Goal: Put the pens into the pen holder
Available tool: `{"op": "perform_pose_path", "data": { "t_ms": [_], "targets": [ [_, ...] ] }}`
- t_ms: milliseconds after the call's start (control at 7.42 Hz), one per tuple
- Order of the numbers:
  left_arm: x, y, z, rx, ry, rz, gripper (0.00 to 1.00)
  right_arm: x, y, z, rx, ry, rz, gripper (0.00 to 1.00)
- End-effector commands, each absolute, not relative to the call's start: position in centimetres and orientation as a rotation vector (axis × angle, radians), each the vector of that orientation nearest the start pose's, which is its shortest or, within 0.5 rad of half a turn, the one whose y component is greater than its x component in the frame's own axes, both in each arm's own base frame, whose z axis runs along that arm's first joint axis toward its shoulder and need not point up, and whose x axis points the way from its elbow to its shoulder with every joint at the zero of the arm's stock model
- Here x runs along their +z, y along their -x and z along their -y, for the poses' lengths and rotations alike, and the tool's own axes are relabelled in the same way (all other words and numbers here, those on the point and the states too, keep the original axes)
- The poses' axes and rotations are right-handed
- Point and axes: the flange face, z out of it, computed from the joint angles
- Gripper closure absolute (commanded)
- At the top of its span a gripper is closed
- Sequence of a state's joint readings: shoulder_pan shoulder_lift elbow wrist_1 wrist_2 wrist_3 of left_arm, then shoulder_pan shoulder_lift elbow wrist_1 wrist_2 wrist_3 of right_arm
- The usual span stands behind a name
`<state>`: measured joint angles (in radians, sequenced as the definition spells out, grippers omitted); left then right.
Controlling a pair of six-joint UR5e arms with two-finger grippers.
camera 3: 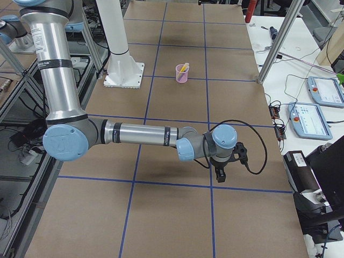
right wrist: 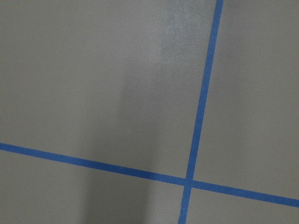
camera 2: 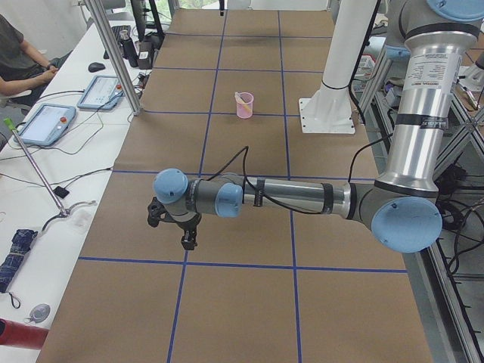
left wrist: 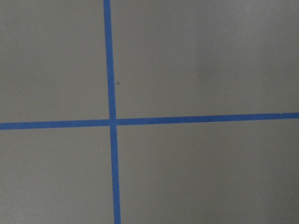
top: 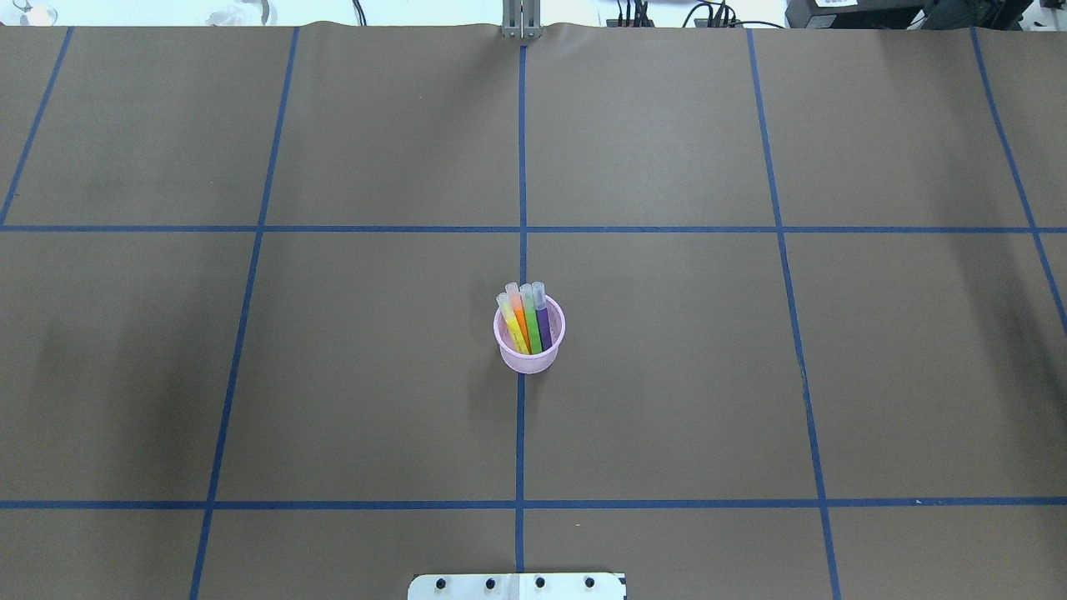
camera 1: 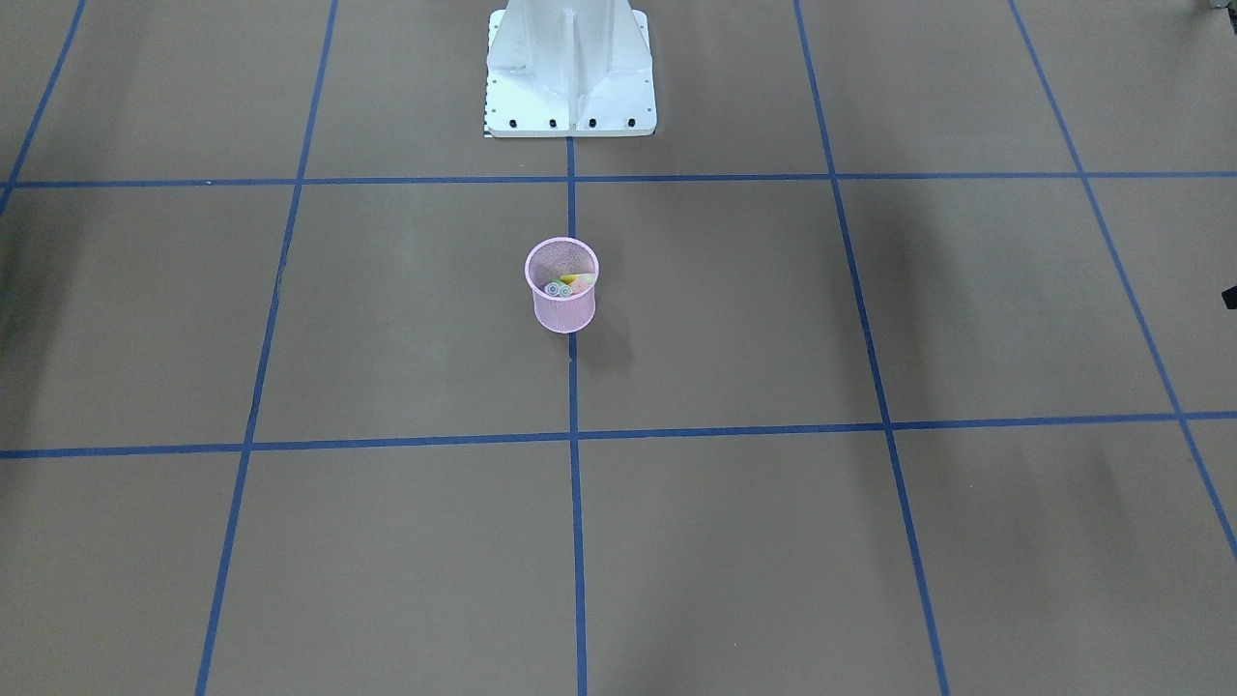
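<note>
Pens (top: 527, 321) stood in the pen holder (top: 529, 357), arms held away

The four pens are leaned together inside the holder, well apart from the left gripper (camera 2: 185, 240) and the right gripper (camera 3: 220, 173), each hung low over the table (top: 250, 375) toward its own end, likely so the cup is not knocked. Both grippers are open. Open room is left around the cup, far from every edge.

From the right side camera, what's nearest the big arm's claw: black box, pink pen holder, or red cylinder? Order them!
From the right claw:
1. black box, close by, at the view's right.
2. pen holder, farther up, mid-view.
3. red cylinder, at the far top edge.
</note>
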<state>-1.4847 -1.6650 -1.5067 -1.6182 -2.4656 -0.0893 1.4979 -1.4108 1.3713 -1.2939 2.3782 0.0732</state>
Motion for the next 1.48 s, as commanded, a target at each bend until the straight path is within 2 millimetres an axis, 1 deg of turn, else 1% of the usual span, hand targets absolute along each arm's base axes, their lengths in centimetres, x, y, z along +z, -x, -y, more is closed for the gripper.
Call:
{"op": "perform_pose_path", "data": {
  "t_ms": [0, 135, 270, 404, 539, 674, 809, 944, 1079, 1348],
  "targets": [
    [63.3, 1.7, 53.8, 0.028, -0.016, -0.830, 0.00, 63.8, -2.4, 57.6, -0.094, -0.164, 0.814, 0.00],
    [63.4, 1.9, 54.0, 0.033, -0.024, -0.798, 0.00, 63.9, -2.0, 57.6, -0.105, -0.161, 0.809, 0.00],
    [63.6, 2.0, 53.9, 0.026, -0.014, -0.795, 0.00, 64.0, -1.2, 57.6, -0.114, -0.142, 0.809, 0.00],
    [63.8, 1.9, 53.8, 0.013, 0.004, -0.797, 0.00, 64.4, -1.1, 57.5, -0.141, -0.129, 0.798, 0.00],
    [63.9, 1.9, 54.0, -0.002, 0.039, -0.794, 0.00, 63.6, -0.8, 58.5, -0.176, -0.104, 0.793, 0.00],
    [64.3, 1.9, 53.4, -0.005, 0.048, -0.799, 0.00, 62.9, -1.4, 59.2, -0.206, -0.086, 0.778, 0.00],
    [64.3, 1.9, 53.4, -0.005, 0.045, -0.801, 0.00, 62.4, -1.7, 59.7, -0.218, -0.084, 0.770, 0.00],
    [64.5, 1.9, 53.4, -0.003, 0.044, -0.801, 0.00, 62.3, -2.0, 59.8, -0.212, -0.079, 0.768, 0.00],
    [64.2, 1.9, 53.7, -0.007, 0.043, -0.799, 0.00, 62.2, -2.5, 59.6, -0.208, -0.086, 0.771, 0.00],
    [64.6, 2.1, 52.7, 0.006, 0.029, -0.793, 0.00, 62.2, -2.6, 59.3, -0.206, -0.089, 0.770, 0.00]
  ]
}}
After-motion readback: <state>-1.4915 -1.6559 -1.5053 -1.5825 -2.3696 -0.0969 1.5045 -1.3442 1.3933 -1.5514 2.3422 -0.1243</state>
